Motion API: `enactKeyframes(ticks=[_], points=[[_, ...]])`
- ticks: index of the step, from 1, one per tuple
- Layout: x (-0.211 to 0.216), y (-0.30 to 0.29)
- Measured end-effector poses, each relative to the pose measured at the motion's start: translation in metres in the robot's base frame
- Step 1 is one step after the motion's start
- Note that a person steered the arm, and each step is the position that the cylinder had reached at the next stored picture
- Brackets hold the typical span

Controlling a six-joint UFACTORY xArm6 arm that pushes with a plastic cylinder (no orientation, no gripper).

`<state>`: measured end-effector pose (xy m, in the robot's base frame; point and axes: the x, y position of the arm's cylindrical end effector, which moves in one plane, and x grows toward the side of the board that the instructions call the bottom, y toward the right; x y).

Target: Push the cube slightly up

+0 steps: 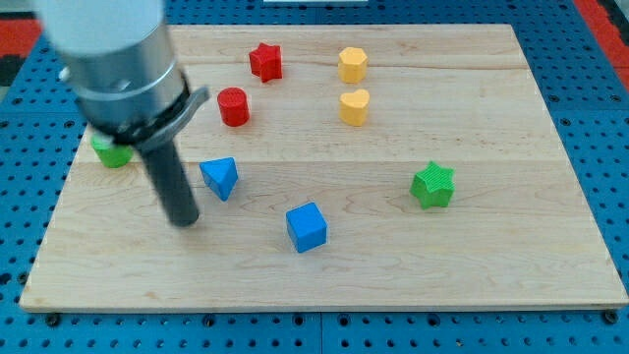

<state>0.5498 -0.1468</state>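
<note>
The blue cube lies on the wooden board a little below its middle. My tip rests on the board well to the left of the cube, at about the same height in the view. A blue triangular block sits just up and right of the tip, between it and the cube's upper left. The tip touches no block.
A red star and a red cylinder lie at the upper left. Two yellow blocks lie at the top middle. A green star is at the right. A green block is partly hidden behind the arm.
</note>
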Motion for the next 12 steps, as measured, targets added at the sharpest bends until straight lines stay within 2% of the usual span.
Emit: enactKeyframes(ticks=[1,2,3,4,5,8,10,11,12], points=[[0.045,0.088],[0.045,0.169],[0.013,0.28],[0.033,0.267],[0.066,0.188],[0.03,0.144],[-0.018,0.156],[-0.027,0.17],[0.015,0.218]])
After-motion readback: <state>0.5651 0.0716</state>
